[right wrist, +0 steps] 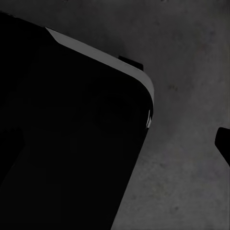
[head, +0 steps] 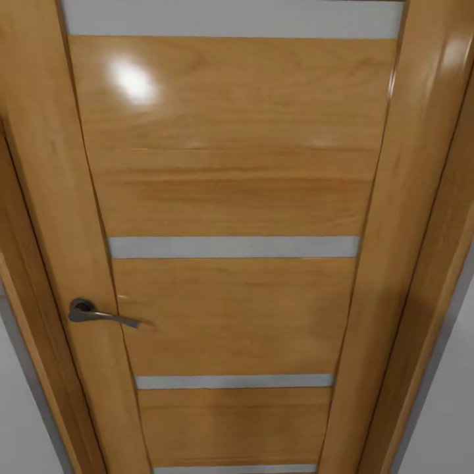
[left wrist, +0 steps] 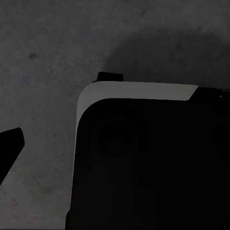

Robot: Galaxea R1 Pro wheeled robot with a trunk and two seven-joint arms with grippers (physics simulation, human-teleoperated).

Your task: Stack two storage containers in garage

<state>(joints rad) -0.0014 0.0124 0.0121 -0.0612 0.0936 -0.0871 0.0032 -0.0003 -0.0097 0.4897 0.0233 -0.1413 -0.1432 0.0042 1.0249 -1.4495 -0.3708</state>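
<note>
Garage floor [left wrist: 43,52] is the task thing on show: dark grey concrete, matt, mottled with faint specks, seen in both wrist views [right wrist: 191,191]. It spreads out bare around the robot's base [left wrist: 153,163], a big black rounded-corner body with a thin pale grey rim along its edge. Same base [right wrist: 67,143] in the right wrist view, its curved corner edged in pale grey, soft shadow on the concrete beside it.

Left gripper: one black pointed fingertip [left wrist: 10,143] pokes in at the frame edge, over the concrete and apart from the base. Can't tell how its jaws stand. Right gripper: one dark fingertip [right wrist: 224,143] at the frame edge, also over bare concrete. Jaw state can't be told either.

Head view: wood-panelled door [head: 230,191] close up, glossy honey-coloured wood, horizontal grain, a light glare patch high up. Flat panels split by narrow pale grey horizontal strips [head: 234,247]. Metal lever handle [head: 99,315], grey, on a round rose, sits on the door's left stile, lever pointing toward the middle. Door frame [head: 428,230] of the same wood runs down both sides; plain white-grey wall [head: 447,421] shows past it at the lower corners. Door appears shut in its frame.
</note>
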